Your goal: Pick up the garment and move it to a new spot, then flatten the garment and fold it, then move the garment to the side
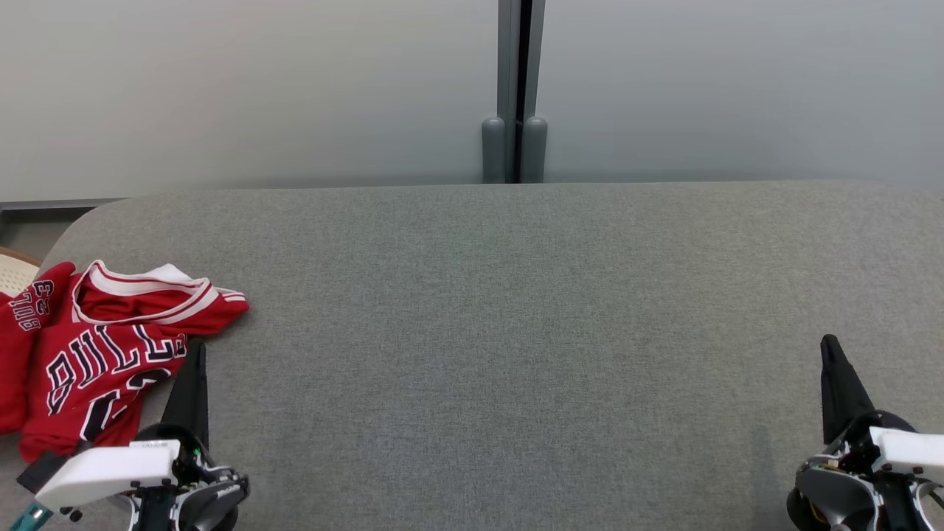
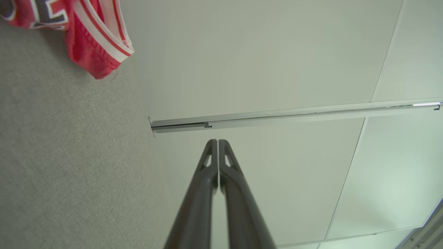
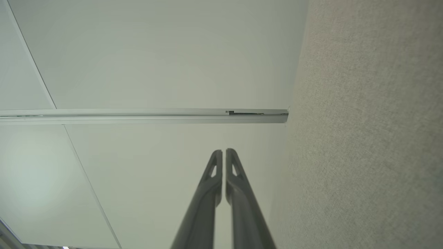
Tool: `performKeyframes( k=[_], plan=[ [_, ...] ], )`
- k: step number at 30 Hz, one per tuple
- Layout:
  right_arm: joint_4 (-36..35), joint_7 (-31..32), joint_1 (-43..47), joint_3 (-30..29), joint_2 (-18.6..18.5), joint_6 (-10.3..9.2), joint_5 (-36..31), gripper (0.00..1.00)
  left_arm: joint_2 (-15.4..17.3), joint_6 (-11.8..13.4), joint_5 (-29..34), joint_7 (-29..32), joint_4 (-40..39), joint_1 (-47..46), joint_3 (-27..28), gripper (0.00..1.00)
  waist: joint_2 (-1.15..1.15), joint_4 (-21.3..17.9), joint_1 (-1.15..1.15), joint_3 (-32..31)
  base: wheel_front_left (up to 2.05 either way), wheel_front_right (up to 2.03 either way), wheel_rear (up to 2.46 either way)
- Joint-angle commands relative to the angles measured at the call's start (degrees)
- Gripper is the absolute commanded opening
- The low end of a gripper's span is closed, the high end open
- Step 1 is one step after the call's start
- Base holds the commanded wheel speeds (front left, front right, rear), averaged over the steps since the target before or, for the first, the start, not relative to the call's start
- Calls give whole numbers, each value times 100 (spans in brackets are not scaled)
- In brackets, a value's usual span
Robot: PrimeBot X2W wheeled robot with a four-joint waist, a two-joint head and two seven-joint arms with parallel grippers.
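Observation:
The garment (image 1: 96, 346) is a red basketball jersey with white and black trim and lettering, lying crumpled at the left end of the grey table (image 1: 516, 332), partly over its left edge. Just right of the jersey's lower edge, my left gripper (image 1: 197, 350) is shut and holds nothing. In the left wrist view its fingertips meet (image 2: 218, 141), and a red corner of the garment (image 2: 93, 38) shows at the upper left. My right gripper (image 1: 830, 343) is shut and empty at the lower right, far from the jersey. Its tips close together (image 3: 223, 151) in the right wrist view.
A pale wall stands behind the table, with a grey vertical post (image 1: 514, 96) at its middle. A woven chair seat (image 1: 15, 269) pokes out past the table's left corner. The table's far edge runs across the head view.

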Motion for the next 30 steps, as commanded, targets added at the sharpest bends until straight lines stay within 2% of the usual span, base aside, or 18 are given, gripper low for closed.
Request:
performKeyframes(
  k=[1,5,11,14,23,30],
  plan=[
    [26,-1,13,3,4,0,1,100,-7,2,-1,-1,24,17,-3,100,0,0,0,0,0,0,0],
    [196,-7,201,28,70,0,2,100,-85,12,-1,-13,205,242,-39,100,0,-1,0,3,0,0,0],
    [77,-177,197,269,53,0,-105,100,-76,9,64,-192,65,247,-242,100,0,-4,0,9,0,0,0],
    [67,-276,164,432,-5,0,-351,100,-72,8,201,-278,-16,255,-289,100,0,-7,0,15,0,0,0],
    [-55,-514,138,602,10,0,-1631,100,-60,18,1531,-514,-161,267,-350,100,0,-13,0,41,0,0,0],
    [-128,-682,117,800,-33,0,-2765,100,-52,210,2653,-681,-461,288,-602,100,0,-16,0,67,0,0,0]
  ],
)
